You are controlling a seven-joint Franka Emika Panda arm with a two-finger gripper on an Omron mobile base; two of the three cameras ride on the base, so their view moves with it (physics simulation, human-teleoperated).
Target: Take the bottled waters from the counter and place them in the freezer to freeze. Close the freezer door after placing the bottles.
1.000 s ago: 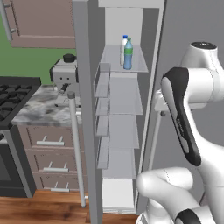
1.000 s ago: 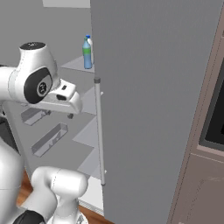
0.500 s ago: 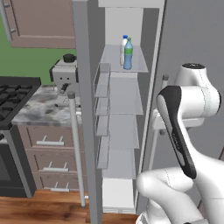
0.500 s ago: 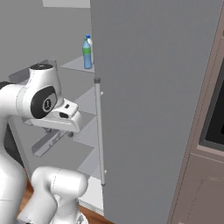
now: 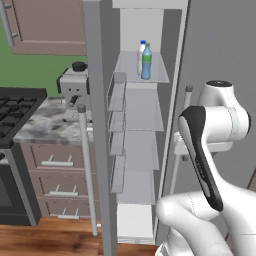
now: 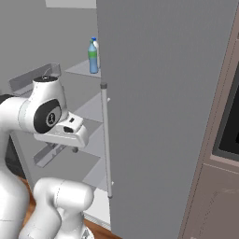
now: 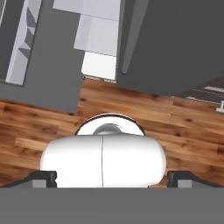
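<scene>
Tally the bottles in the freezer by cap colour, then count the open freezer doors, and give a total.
Blue-capped bottle: 1
Green-capped bottle: 1
Open freezer door: 1
Total: 3

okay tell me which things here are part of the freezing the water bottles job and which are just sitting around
Part of the job:
- the two bottled waters, upright together on a high freezer shelf
- the freezer, standing open
- the freezer door, swung wide open

Just around:
- counter
- coffee machine on the counter
- gas stove
- right-hand fridge door
- wall cabinet
</scene>
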